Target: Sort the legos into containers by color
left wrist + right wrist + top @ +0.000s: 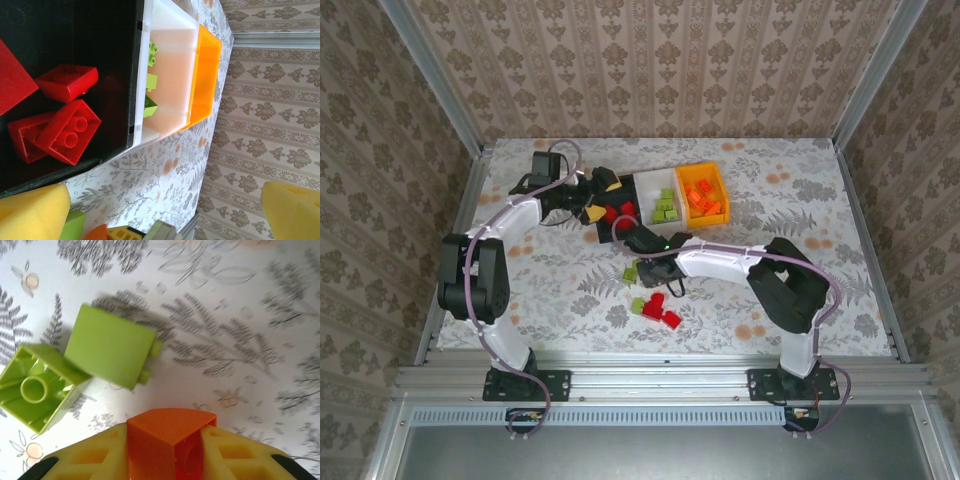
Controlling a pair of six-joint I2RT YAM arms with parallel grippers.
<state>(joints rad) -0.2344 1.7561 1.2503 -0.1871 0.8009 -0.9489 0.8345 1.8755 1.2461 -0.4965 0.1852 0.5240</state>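
Black bin (pixel 100 30) lies under the gaping left gripper (pixel 601 198); orange bin (pixel 701 168) sits at one o'clock of the right gripper (pixel 167 457) — clenched on an orange brick (pixel 160 432), best lifted straight, clear of two lime bricks (pixel 107 347) at ten o'clock.

Bricks (pixel 67 131): no readable lettering on studs.
Bins (pixel 207 75): no label, no number.
Arms (pixel 720 262): no brand mark legible.
Worktop (pixel 800 210): fern print, no writing.
Walls (pixel 650 70): damask pattern, no writing.
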